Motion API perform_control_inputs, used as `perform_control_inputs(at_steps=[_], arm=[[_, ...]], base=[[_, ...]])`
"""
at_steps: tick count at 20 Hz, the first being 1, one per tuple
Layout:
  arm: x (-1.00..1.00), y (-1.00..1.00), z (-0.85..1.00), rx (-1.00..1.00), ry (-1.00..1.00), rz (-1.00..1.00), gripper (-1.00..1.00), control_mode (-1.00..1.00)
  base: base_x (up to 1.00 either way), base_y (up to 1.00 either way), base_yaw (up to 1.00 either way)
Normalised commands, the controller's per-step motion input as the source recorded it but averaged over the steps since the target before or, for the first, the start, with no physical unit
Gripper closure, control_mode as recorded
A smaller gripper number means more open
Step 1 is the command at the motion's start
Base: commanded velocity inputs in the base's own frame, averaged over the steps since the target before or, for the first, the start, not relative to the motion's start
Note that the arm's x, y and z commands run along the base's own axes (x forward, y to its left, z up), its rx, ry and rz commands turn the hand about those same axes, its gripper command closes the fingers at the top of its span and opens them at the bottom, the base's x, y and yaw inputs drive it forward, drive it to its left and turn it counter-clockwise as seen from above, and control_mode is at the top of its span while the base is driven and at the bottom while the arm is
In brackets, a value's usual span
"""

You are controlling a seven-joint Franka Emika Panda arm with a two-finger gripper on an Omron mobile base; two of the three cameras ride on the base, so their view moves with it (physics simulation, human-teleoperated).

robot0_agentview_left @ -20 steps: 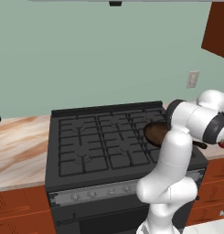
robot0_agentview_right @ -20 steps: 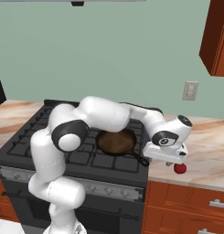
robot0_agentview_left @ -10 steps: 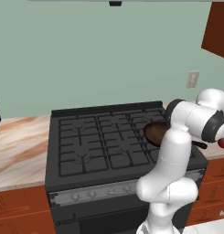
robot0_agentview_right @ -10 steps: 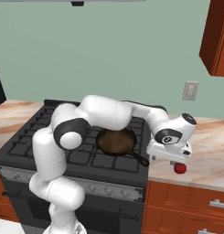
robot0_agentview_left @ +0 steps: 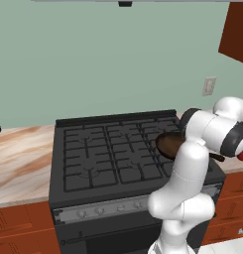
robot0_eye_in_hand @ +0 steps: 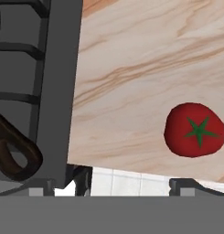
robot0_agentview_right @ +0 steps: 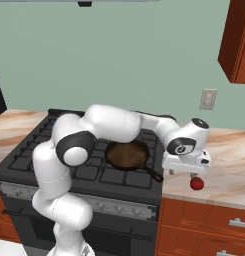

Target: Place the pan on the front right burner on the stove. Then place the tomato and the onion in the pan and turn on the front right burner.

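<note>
The dark brown pan (robot0_agentview_right: 126, 154) sits on the front right burner (robot0_agentview_right: 125, 176) of the black stove (robot0_agentview_right: 34, 155), its black handle pointing toward the counter. In the left base view my arm partly covers the pan (robot0_agentview_left: 167, 144). The red tomato (robot0_agentview_right: 196, 183) lies on the marble counter (robot0_agentview_right: 229, 165) to the right of the stove. My gripper (robot0_agentview_right: 183, 173) hovers open just above and left of it, holding nothing. In the hand view the tomato (robot0_eye_in_hand: 194, 130) lies to the right of the open gripper (robot0_eye_in_hand: 134, 183), and the pan handle's looped end (robot0_eye_in_hand: 13, 153) is at the left. The onion is out of view.
A silver strip of knobs (robot0_agentview_right: 109, 205) runs along the stove front. The counter's front edge (robot0_eye_in_hand: 131, 165) lies close below the tomato. A wall outlet (robot0_agentview_right: 208, 99) and a brown upper cabinet (robot0_agentview_right: 239, 45) are to the right.
The hand has shifted slightly to the right and turned a little above the counter beside the tomato. The jaws stay open; pan and tomato have not moved.
</note>
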Motion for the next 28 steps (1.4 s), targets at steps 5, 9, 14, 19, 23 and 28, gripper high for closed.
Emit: perform_control_inputs(at_steps=[5, 9, 14, 19, 23, 28], arm=[[0.0, 0.0, 0.0, -0.15, 0.03, 0.0, -1.0, -1.0], [0.0, -0.04, 0.0, -0.08, 0.0, 0.0, -1.0, -1.0], [0.05, -0.17, 0.0, -0.01, 0.0, 0.0, -1.0, -1.0], [0.23, -0.22, 0.0, 0.0, 0.0, 0.0, -1.0, -1.0], [0.4, -0.23, 0.0, 0.0, 0.0, 0.0, -1.0, -1.0], [0.38, -0.3, 0.0, 0.0, 0.02, -0.01, -1.0, -1.0]], base=[[0.0, 0.0, 0.0], [0.0, 0.0, 0.0], [0.0, 0.0, 0.0], [0.0, 0.0, 0.0], [0.0, 0.0, 0.0], [0.0, 0.0, 0.0]])
